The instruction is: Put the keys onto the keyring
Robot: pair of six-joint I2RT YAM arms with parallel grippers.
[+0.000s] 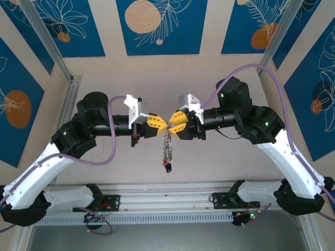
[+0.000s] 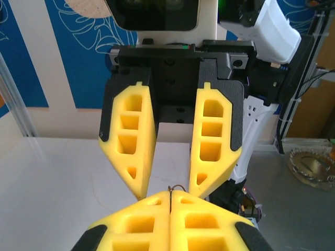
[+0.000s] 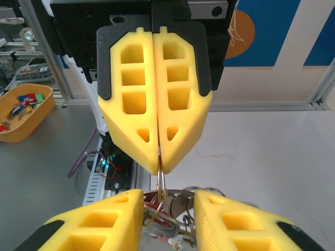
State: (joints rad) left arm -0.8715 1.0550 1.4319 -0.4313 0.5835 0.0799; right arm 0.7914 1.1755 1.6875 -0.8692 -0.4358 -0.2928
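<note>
My left gripper [image 1: 163, 125] is shut on the thin grey keyring [image 3: 161, 175], high above the table at its middle. A short arc of the ring pokes out of its closed yellow fingertips [image 2: 178, 187]. Several keys [image 1: 167, 150] dangle from the ring in a bunch, one with a black head [image 1: 167, 167] lowest. My right gripper [image 1: 173, 124] faces the left one tip to tip and is open. Its two fingers [image 3: 99, 222] stand either side of the ring and the hanging keys [image 3: 175, 222] without clamping them. In the left wrist view the right gripper [image 2: 168, 191] spreads just beyond my shut left gripper [image 2: 171, 197].
An orange bin [image 3: 44, 107] of coloured keys sits off the table beside the arm bases. A shiny metal dish [image 2: 314, 167] lies on the grey bench to the side. An aluminium rail [image 1: 167, 194] runs along the table's near edge, below the grippers.
</note>
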